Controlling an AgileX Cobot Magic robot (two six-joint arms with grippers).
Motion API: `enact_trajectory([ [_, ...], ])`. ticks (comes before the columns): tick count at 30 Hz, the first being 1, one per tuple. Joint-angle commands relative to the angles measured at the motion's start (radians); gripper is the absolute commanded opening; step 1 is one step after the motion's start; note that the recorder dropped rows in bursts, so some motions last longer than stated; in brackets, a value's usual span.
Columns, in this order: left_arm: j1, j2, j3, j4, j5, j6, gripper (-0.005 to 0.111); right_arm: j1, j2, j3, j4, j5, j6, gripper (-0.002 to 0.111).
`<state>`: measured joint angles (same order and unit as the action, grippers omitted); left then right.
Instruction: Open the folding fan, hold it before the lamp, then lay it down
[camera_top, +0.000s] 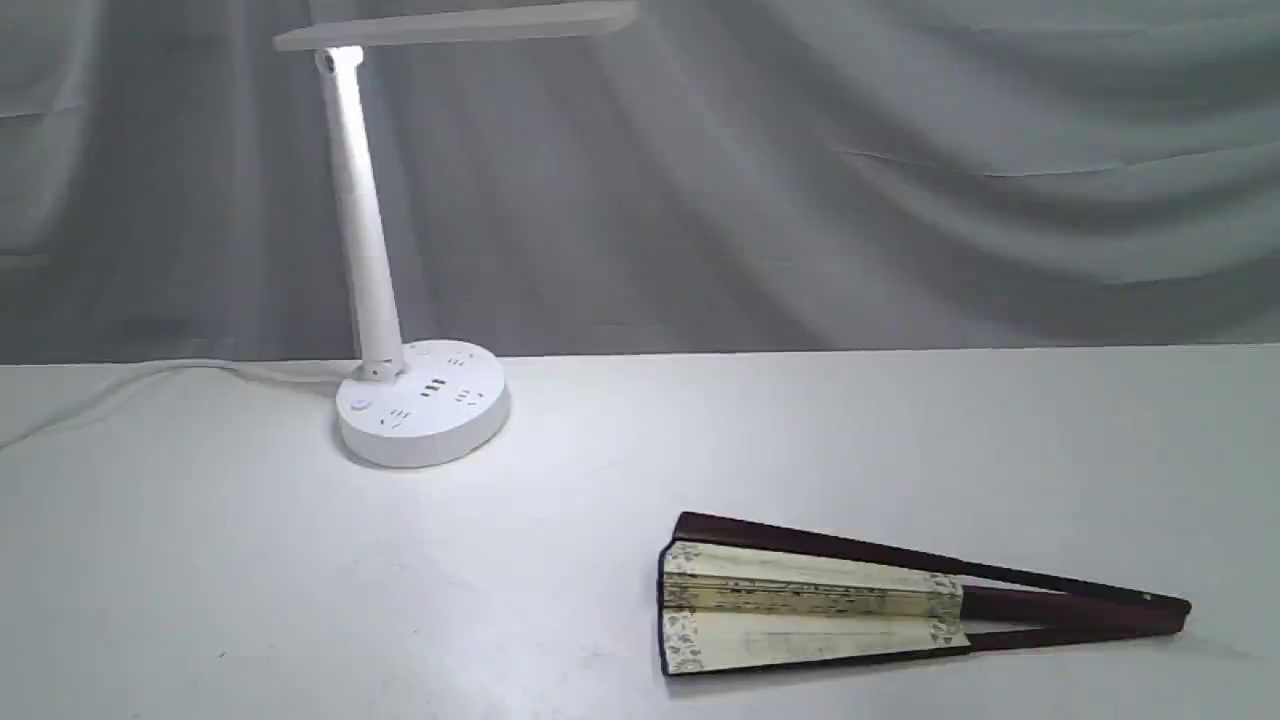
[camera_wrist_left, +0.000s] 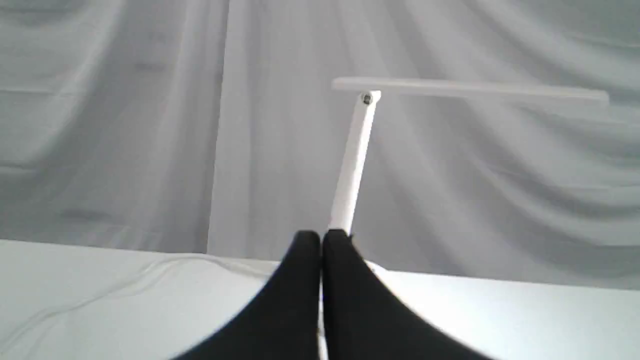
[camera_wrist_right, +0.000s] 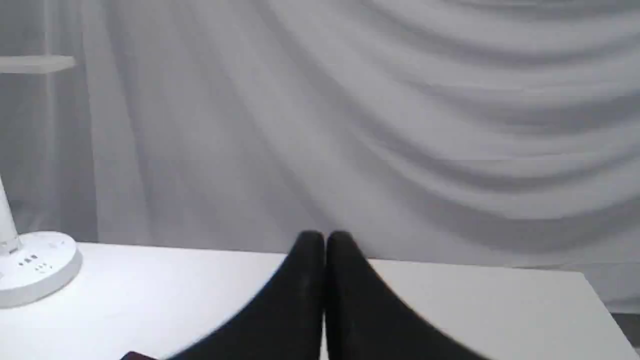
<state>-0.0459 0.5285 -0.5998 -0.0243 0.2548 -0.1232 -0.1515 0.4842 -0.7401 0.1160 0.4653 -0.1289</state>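
The folding fan (camera_top: 830, 605) lies on the white table at the front right, only slightly spread, its cream leaf pointing left and its dark maroon ribs tapering to the right. The lamp (camera_top: 372, 250) stands at the back left, lit, with its round socket base (camera_top: 422, 403) and its bar head (camera_top: 455, 25) reaching right. No gripper shows in the exterior view. In the left wrist view my left gripper (camera_wrist_left: 321, 240) is shut and empty, with the lamp stem (camera_wrist_left: 352, 165) rising behind it. My right gripper (camera_wrist_right: 325, 240) is shut and empty too; a maroon fan corner (camera_wrist_right: 137, 356) peeks in beside it.
A white cord (camera_top: 120, 385) runs left from the lamp base along the table's back edge. A grey draped curtain (camera_top: 850, 180) hangs behind the table. The table's right edge (camera_wrist_right: 605, 310) shows in the right wrist view.
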Motion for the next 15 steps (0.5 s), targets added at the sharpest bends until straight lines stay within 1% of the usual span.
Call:
enact_trajectory([
  [1,0.0,0.091,-0.017,0.007,-0.011,-0.012,0.0,0.002,0.081,-0.018,-0.014,0.021,-0.009,0.0],
  [5,0.0,0.2,-0.019,0.007,-0.032,-0.012,0.0,0.002,0.169,-0.018,-0.019,0.032,-0.009,0.0],
  [10,0.0,0.319,-0.019,0.007,-0.072,-0.012,0.001,0.002,0.275,-0.018,-0.019,-0.043,-0.009,0.0],
  [15,0.0,0.408,-0.019,0.005,-0.091,-0.012,0.001,0.002,0.365,-0.018,-0.019,-0.054,-0.009,0.0],
])
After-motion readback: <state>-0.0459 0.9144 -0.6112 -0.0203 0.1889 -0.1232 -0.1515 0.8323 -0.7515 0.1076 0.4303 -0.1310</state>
